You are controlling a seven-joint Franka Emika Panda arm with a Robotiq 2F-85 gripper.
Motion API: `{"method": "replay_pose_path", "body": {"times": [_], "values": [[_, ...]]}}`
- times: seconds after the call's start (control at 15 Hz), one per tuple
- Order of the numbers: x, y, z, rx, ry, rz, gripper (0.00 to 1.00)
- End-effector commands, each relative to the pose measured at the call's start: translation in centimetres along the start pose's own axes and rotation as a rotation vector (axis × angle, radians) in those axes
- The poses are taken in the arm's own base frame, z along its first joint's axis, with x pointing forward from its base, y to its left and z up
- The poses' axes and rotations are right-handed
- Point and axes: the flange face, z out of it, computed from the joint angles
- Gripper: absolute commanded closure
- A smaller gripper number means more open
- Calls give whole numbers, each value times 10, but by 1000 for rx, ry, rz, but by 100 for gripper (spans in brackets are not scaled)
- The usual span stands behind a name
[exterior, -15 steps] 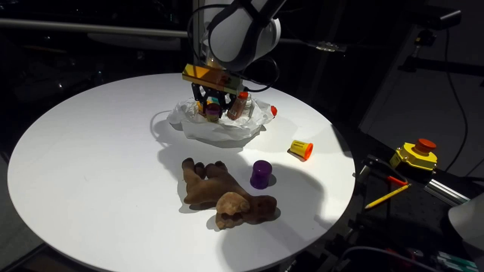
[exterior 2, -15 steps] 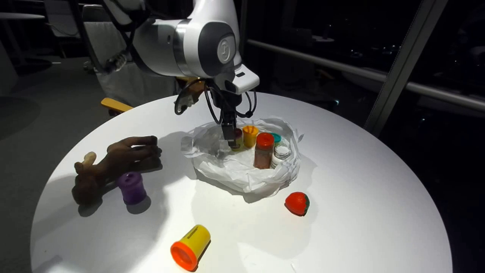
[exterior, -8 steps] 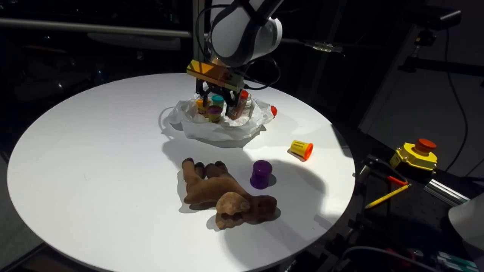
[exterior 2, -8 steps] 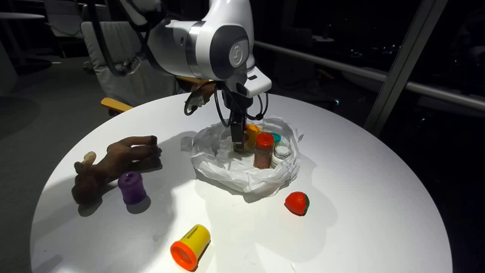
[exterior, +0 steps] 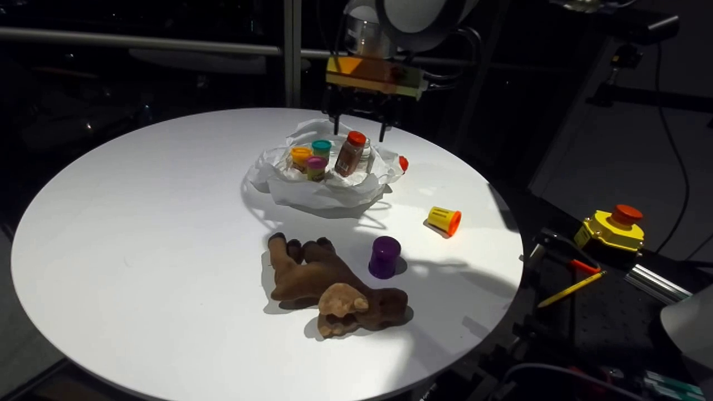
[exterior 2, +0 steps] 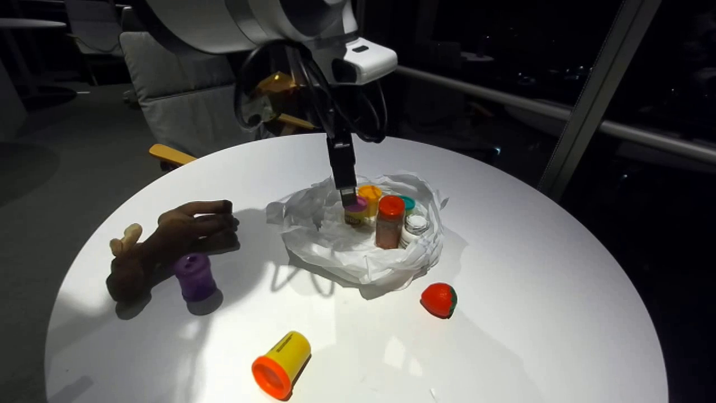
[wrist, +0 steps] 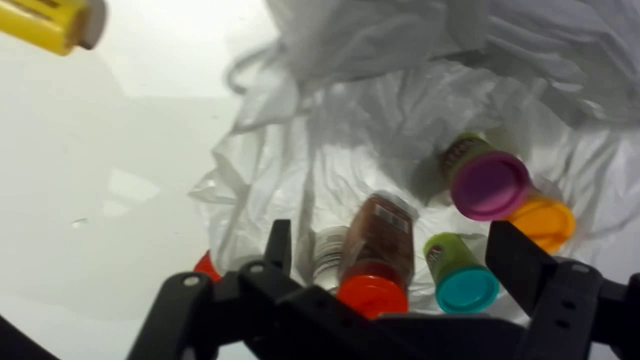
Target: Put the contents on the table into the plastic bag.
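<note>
Left to right in an exterior view, a brown toy [exterior 2: 173, 234] is lying on its side on the table [exterior 2: 548, 313], a purple cup [exterior 2: 194, 278] is standing just beside it and a yellow tub [exterior 2: 282, 362] is lying in the foreground. The hand [exterior 2: 348, 198] is hanging over the plastic bag [exterior 2: 335, 261], spread wide and gripping nothing — apparently between pickups — while a purple-lidded tub [exterior 2: 356, 214], an orange tub [exterior 2: 370, 198], a red-capped bottle [exterior 2: 388, 230], a teal-lidded tub [exterior 2: 408, 203] and a white jar [exterior 2: 415, 226] are standing within the crumpled film. At right, a strawberry [exterior 2: 438, 300] is sitting just outside; the next move is probably calling for a reach to it or another stray, fingers straddling the piece from above. The bottle and jar are hiding most of the teal-lidded tub; in the wrist view, bag and hand are covering much of the strawberry, and the yellow tub is running off the corner.
</note>
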Motion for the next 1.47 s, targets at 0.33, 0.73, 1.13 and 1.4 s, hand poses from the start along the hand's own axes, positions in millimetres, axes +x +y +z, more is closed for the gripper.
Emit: {"method": "replay_pose_path", "body": {"times": [0.33, 0.73, 1.13, 1.4], "values": [[-53, 149, 28, -150, -76, -479, 0], [-64, 165, 74, -169, -51, -807, 0], [-84, 158, 86, -16, -38, -1042, 0], [-90, 169, 94, -3, -62, -1122, 0]]}}
